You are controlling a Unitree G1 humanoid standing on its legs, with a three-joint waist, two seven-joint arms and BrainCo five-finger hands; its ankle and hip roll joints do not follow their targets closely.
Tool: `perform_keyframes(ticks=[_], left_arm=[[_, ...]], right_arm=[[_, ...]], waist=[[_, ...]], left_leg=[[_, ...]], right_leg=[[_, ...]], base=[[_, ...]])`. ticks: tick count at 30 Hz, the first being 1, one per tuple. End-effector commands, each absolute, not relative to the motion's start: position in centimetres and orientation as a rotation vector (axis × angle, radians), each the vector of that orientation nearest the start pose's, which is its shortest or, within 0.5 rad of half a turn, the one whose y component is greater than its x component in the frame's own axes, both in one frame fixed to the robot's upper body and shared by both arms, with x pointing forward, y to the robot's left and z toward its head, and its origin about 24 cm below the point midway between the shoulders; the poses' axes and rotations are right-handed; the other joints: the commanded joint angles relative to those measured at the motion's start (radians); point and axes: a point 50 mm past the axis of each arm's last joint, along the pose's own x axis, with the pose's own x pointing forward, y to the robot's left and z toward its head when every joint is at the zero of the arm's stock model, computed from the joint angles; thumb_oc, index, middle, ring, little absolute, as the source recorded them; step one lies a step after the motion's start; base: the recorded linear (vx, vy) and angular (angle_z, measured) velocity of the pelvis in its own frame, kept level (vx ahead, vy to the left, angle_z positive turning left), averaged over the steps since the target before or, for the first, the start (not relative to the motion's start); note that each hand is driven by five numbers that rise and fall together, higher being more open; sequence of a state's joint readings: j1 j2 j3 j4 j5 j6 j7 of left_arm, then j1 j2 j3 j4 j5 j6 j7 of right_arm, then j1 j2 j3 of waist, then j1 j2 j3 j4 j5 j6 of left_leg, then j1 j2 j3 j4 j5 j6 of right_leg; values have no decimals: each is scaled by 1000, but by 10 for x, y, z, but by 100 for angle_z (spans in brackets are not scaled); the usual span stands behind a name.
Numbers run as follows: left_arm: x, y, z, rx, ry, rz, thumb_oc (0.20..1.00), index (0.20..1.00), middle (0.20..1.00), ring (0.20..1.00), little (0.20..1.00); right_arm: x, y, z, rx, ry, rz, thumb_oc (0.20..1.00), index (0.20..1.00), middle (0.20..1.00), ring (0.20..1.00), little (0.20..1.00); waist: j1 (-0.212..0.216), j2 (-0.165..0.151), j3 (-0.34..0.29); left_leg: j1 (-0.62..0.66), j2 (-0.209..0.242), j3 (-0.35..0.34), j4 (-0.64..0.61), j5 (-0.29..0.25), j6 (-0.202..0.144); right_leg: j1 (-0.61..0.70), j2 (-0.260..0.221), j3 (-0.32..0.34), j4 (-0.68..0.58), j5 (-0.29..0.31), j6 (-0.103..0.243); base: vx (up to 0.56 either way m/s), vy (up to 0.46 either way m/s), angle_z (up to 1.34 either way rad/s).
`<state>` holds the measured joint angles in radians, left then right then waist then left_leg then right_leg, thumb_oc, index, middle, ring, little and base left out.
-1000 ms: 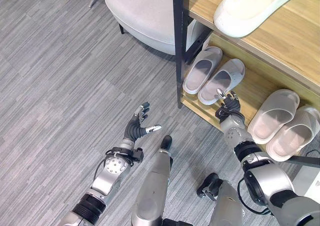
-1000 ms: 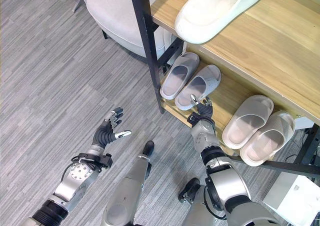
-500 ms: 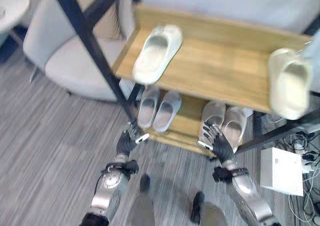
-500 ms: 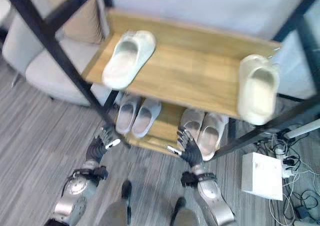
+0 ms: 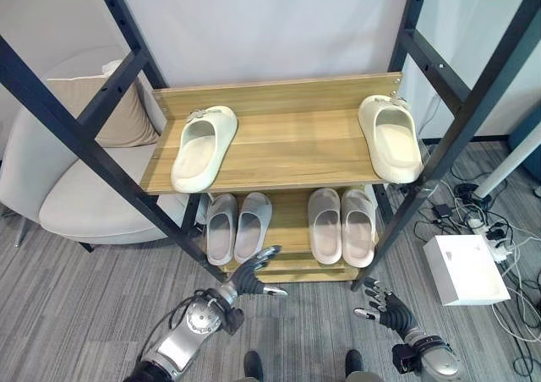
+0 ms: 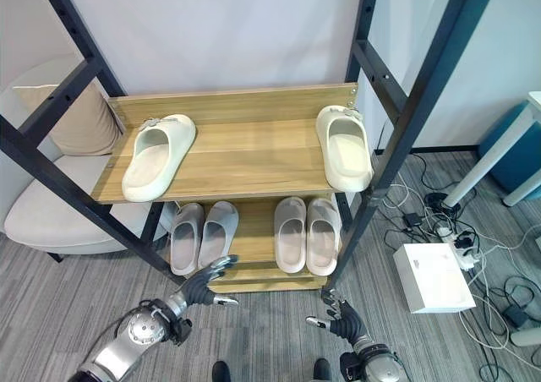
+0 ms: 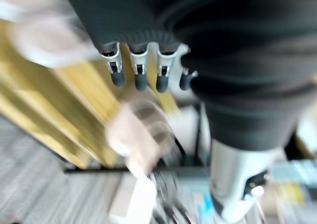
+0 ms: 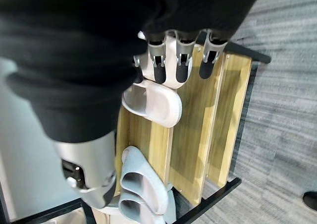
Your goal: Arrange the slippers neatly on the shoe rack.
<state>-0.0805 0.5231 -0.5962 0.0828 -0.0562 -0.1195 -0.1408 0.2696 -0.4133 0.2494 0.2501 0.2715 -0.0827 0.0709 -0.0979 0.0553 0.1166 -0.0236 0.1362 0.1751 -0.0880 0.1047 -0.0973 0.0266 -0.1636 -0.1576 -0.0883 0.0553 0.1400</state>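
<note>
Wooden shoe rack (image 5: 287, 150) — six slippers (image 5: 204, 147), two shelves.

The wooden two-shelf shoe rack with black metal posts (image 5: 287, 150) has its posts cut off by the top edges of both eye views; its upper shelf leaves in view the two pale grey foam slippers (image 5: 237, 226) and the two beige foam slippers (image 5: 342, 223) on the lower shelf; left of the rack, the light grey cushioned armchair (image 5: 80, 200) is cut by the picture's edge and crossed by a rack post; in the left wrist view the rack and a pale slipper shape (image 7: 136, 137) are smeared past telling which pair it is.
</note>
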Motion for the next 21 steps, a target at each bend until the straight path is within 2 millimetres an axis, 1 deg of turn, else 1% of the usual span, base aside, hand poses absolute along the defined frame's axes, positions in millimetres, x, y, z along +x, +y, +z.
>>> perform_keyframes(ticks=[1,2,3,4,5,6,7,8,9,10,11,14,15,17,18,19,21], left_arm=[[243,87,71,427,-232,-863,1000,1000,1000,1000,1000],[238,76,91,252,-275,-932,1000,1000,1000,1000,1000],[238,74,98,141,-276,-945,1000,1000,1000,1000,1000],[240,74,114,16,-319,-925,1000,1000,1000,1000,1000],[242,76,121,-18,-350,-895,1000,1000,1000,1000,1000],[249,87,142,-31,-461,-788,1000,1000,1000,1000,1000],[261,105,171,0,-635,-558,1000,1000,1000,1000,1000],[261,105,171,1,-635,-556,1000,1000,1000,1000,1000],[271,119,181,6,-694,-385,1000,1000,1000,1000,1000],[275,124,188,52,-738,-316,1000,1000,1000,1000,1000],[283,135,201,189,-807,-184,1000,1000,1000,1000,1000],[298,147,216,427,-877,-12,1000,1000,1000,1000,1000],[307,161,223,630,-901,82,1000,1000,1000,1000,1000],[312,174,228,784,-916,172,1000,1000,1000,1000,1000],[313,178,229,833,-918,194,1000,1000,1000,1000,1000],[320,195,229,972,-884,281,1000,1000,1000,1000,1000],[323,210,231,1076,-858,344,1000,1000,1000,1000,1000]], right_arm=[[190,-202,-38,-82,347,138,1000,1000,1000,1000,1000],[189,-201,-39,-32,351,125,1000,1000,1000,1000,1000],[189,-201,-40,-16,356,120,1000,1000,1000,1000,1000],[187,-200,-41,14,359,110,1000,1000,1000,1000,1000],[186,-199,-41,17,355,108,1000,1000,1000,1000,1000],[185,-196,-41,42,347,101,1000,1000,1000,1000,1000],[182,-189,-42,80,336,97,1000,1000,1000,1000,1000],[182,-189,-42,79,335,97,1000,1000,1000,1000,1000],[181,-185,-44,88,338,98,1000,1000,1000,1000,1000],[179,-183,-46,89,343,96,1000,1000,1000,1000,1000],[177,-184,-46,79,343,99,1000,1000,1000,1000,1000],[174,-185,-45,59,339,116,1000,1000,1000,1000,1000],[173,-187,-45,44,339,127,1000,1000,1000,1000,1000],[170,-189,-45,44,340,127,1000,1000,1000,1000,1000],[170,-189,-44,42,338,129,1000,1000,1000,1000,1000],[168,-191,-44,39,339,132,1000,1000,1000,1000,1000],[168,-195,-43,36,338,128,1000,1000,1000,1000,1000]], waist=[[-9,-26,15],[-13,-26,14],[-15,-27,12],[-14,-29,10],[-12,-30,9],[-8,-32,6],[-1,-40,1],[-1,-40,1],[1,-42,-2],[0,-43,-4],[-3,-42,-9],[-12,-40,-11],[-20,-37,-15],[-26,-35,-17],[-28,-34,-18],[-35,-31,-19],[-39,-29,-19]], left_leg=[[45,-16,-37,1,-108,3],[50,-17,-33,1,-110,3],[51,-17,-32,1,-110,4],[55,-18,-33,1,-110,4],[57,-18,-34,1,-111,4],[60,-18,-37,1,-111,3],[62,-18,-43,1,-108,2],[62,-18,-43,1,-109,2],[63,-16,-45,1,-107,-1],[64,-15,-45,1,-107,-1],[67,-13,-42,1,-108,-3],[72,-12,-37,1,-109,-7],[76,-11,-32,1,-113,-10],[79,-12,-27,1,-115,-11],[79,-13,-26,1,-116,-12],[81,-14,-21,1,-119,-13],[82,-15,-15,1,-121,-13]], right_leg=[[-16,-28,-29,1,-22,46],[-16,-30,-25,1,-23,47],[-14,-30,-24,1,-23,47],[-10,-29,-24,1,-25,46],[-7,-29,-25,1,-27,45],[0,-29,-27,1,-29,44],[7,-27,-31,1,-31,41],[8,-27,-32,1,-31,41],[10,-26,-34,1,-31,39],[11,-25,-34,1,-32,39],[13,-24,-33,1,-33,40],[14,-24,-32,1,-32,42],[14,-24,-32,1,-30,45],[14,-25,-29,1,-28,48],[14,-26,-28,1,-27,49],[12,-27,-24,1,-25,52],[8,-28,-21,1,-22,54]], base=[[0,0,0],[9,-9,-4],[13,-26,-11],[16,-31,-10],[25,-49,-10],[44,-76,-2],[40,-65,1],[49,-66,8],[36,-32,10],[61,-40,12],[49,-22,7],[49,-4,0],[57,7,-2],[52,12,-3],[56,26,-4],[45,27,-2],[31,28,-6]])
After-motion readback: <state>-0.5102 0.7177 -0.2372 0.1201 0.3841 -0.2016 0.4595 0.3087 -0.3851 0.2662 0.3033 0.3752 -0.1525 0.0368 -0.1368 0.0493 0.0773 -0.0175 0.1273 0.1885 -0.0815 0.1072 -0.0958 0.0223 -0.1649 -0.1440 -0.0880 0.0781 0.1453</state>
